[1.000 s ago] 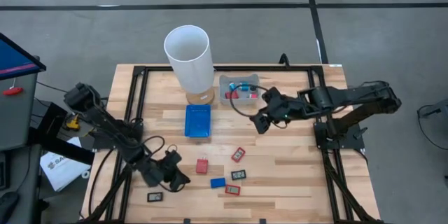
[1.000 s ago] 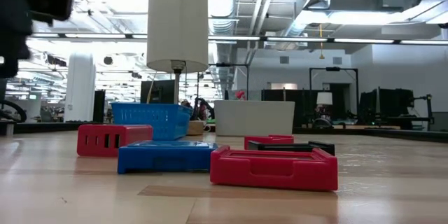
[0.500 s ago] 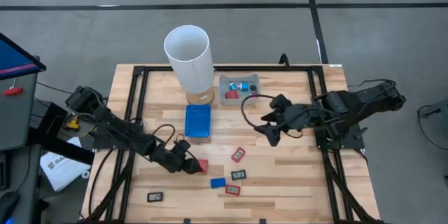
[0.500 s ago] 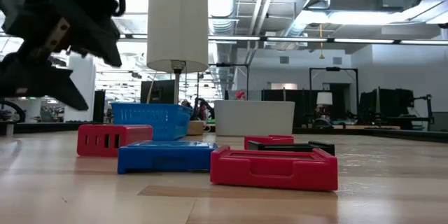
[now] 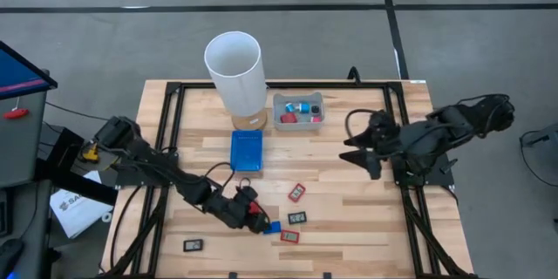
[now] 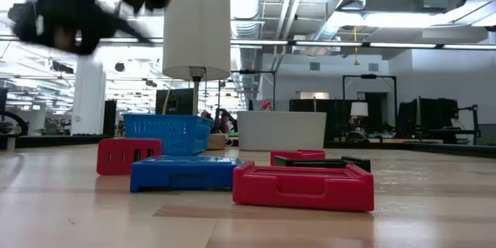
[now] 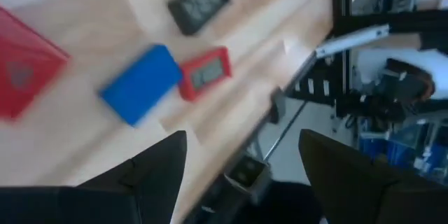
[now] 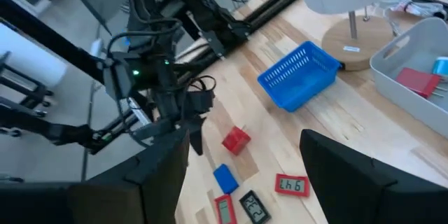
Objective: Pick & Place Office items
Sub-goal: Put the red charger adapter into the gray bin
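Observation:
The office items lie on the near half of the wooden table: a red block [image 5: 260,221], a blue piece [image 5: 272,227], two small red display pieces [image 5: 297,193] [image 5: 289,236] and two black ones [image 5: 297,218] [image 5: 193,245]. My left gripper [image 5: 251,213] hovers open over the red block [image 7: 21,63] and the blue piece [image 7: 140,84], and nothing is between its fingers [image 7: 241,140]. In the low view it is a blur high above the table [image 6: 93,0]. My right gripper [image 5: 356,153] stands open at mid-right, empty [image 8: 241,147].
A flat blue tray [image 5: 246,151] lies mid-table. Behind it stands a tall white cylinder [image 5: 235,70] on a wooden base. A white bin [image 5: 297,122] at the far middle holds red and blue pieces. Black frame rails [image 5: 170,139] run along the table's sides.
My left gripper has swept from the near left toward the table's middle, ending over the red block and blue piece. The red block has shifted a little toward the blue piece. My right gripper has drawn back from near the white bin toward the table's right edge.

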Tool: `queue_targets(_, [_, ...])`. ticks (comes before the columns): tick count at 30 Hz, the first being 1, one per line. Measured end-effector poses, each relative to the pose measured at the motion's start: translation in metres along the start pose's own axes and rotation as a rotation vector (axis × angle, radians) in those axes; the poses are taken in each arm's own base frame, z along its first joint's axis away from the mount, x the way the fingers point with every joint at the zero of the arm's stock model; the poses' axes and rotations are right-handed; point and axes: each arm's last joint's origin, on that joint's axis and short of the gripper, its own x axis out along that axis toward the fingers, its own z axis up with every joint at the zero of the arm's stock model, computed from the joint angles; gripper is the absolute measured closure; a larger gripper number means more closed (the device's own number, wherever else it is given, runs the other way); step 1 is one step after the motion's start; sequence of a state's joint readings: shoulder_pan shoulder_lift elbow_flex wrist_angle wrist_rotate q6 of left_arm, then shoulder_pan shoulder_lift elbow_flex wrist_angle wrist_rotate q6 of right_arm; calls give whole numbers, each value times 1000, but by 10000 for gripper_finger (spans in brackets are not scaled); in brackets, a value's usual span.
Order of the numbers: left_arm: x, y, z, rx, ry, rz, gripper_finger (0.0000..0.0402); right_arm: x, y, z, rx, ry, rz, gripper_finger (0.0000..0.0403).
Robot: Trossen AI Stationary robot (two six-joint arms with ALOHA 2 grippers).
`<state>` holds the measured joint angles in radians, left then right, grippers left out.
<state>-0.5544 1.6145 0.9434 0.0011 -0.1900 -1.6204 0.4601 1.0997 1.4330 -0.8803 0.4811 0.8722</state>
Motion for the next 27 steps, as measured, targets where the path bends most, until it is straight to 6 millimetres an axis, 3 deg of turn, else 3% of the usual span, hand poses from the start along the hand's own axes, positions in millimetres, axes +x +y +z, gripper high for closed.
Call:
queue_targets(4, [-26, -31, -5, 48, 14, 158, 135, -13, -2, 1, 5, -28, 26, 137])
queue_targets(7, [-45, -37, -3, 143, -22, 373, 153, -18, -2, 1, -3, -48, 25, 137])
queue_targets(11, [-59, -43, 5, 413, -140, 489, 184, -20, -3, 1, -7, -61, 19, 137])
queue_targets(16, [-55, -42, 9, 828, -92, 513, 208, -20, -3, 1, -7, -57, 14, 137])
queue_targets(21, [-44, -41, 6, 1140, 58, 406, 203, -20, -4, 1, 22, -65, 8, 137])
queue_targets(23, [-38, -40, 8, 1216, 123, 328, 193, -20, -4, 1, 30, -72, 2, 137])
queue_targets(27, [-29, -31, 19, 1211, 256, 231, 159, -20, -4, 2, 49, -89, -12, 137])
